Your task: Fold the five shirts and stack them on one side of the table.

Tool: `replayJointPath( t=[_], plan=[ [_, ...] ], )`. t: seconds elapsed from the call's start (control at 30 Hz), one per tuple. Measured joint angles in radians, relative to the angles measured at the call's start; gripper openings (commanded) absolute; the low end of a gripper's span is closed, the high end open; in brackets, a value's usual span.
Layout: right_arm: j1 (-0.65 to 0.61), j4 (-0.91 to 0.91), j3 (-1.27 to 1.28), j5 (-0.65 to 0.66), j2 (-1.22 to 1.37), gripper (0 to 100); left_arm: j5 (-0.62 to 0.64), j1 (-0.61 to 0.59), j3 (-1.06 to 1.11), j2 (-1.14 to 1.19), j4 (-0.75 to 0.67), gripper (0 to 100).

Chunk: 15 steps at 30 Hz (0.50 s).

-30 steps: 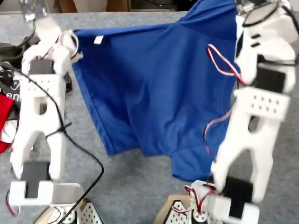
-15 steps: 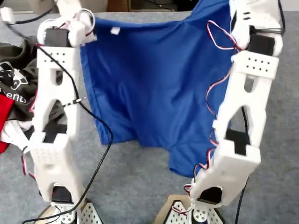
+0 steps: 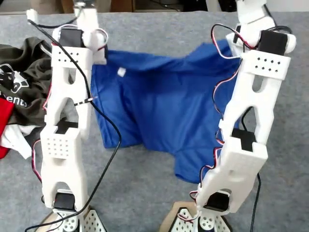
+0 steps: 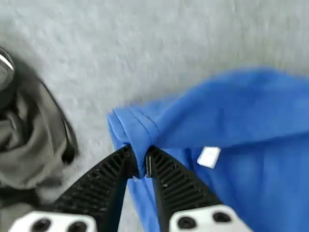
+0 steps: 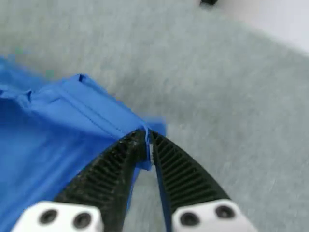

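Found bare table [image 3: 159, 29] along the far edge, beyond the blue shirt [image 3: 164, 116]. Found a second open strip at the front, between the two arm bases, crossed by a black cable [image 3: 104, 176]. Blocked at centre by the shirt, stretched between the left arm [image 3: 67, 96] and right arm [image 3: 256, 96]. Blocked outside the left arm by a heap of dark clothes [image 3: 21, 82].

The table [image 3: 145, 193] is covered in a grey, felt-like surface. A blue shirt [image 3: 164, 111] spreads across its middle, the hem toward the left side and one sleeve toward the near edge. At the table's left side lies a crumpled dark shirt [image 3: 24, 82] with white print. Just beside it, toward the near edge, are a red cloth [image 3: 4, 121] and a white cloth [image 3: 14, 137], bunched together.
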Motion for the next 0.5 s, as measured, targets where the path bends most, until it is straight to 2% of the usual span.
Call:
replayJointPath(
  t=[0.1, 0.27, 0.37, 0.5],
  plan=[
    [0.0, 0.123, -0.051, 0.02, 0.0, 0.5, -0.038, 0.025, 0.0, 0.0, 0.081, 2],
    [0.002, 0.235, -0.083, 0.034, -0.02, 0.5, -0.064, 0.037, 0.021, -0.026, 0.101, 2],
    [0.02, 0.238, -0.014, 0.058, -0.092, 0.5, -0.109, 0.061, 0.146, -0.123, 0.101, 2],
    [0.041, 0.238, 0.18, 0.094, -0.247, 0.5, -0.143, 0.104, 0.436, -0.318, 0.101, 2]
  ],
)
